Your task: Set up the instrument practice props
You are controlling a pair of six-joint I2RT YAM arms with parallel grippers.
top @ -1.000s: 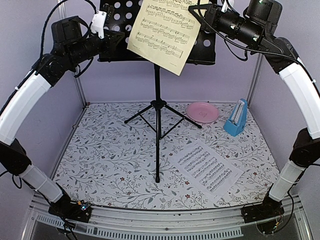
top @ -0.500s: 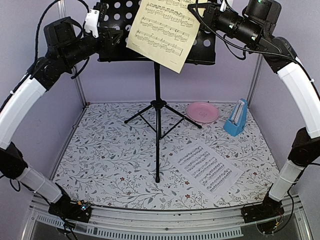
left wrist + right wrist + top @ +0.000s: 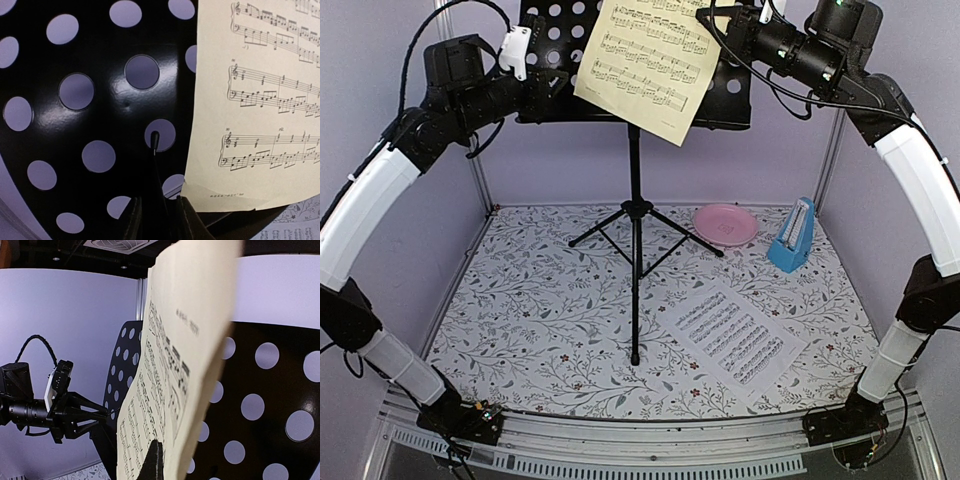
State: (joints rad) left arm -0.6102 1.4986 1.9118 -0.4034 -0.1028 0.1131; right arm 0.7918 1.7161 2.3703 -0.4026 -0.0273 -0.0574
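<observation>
The black perforated music stand stands on its tripod at mid-table. My right gripper is shut on the right edge of the pale-yellow sheet and holds it tilted in front of the stand's desk. In the right wrist view one finger lies on the sheet; the other is hidden behind it. My left gripper is at the desk's left edge, closing on a thin black wire arm of the stand. The white sheet lies flat on the table. The blue metronome stands at the back right.
A pink round plate lies behind the tripod's right leg, beside the metronome. The floral mat covers the table. Frame posts stand at the back left and back right.
My left gripper rose slightly at the stand's left edge, then came back down. The yellow sheet and the right gripper moved up a little.
</observation>
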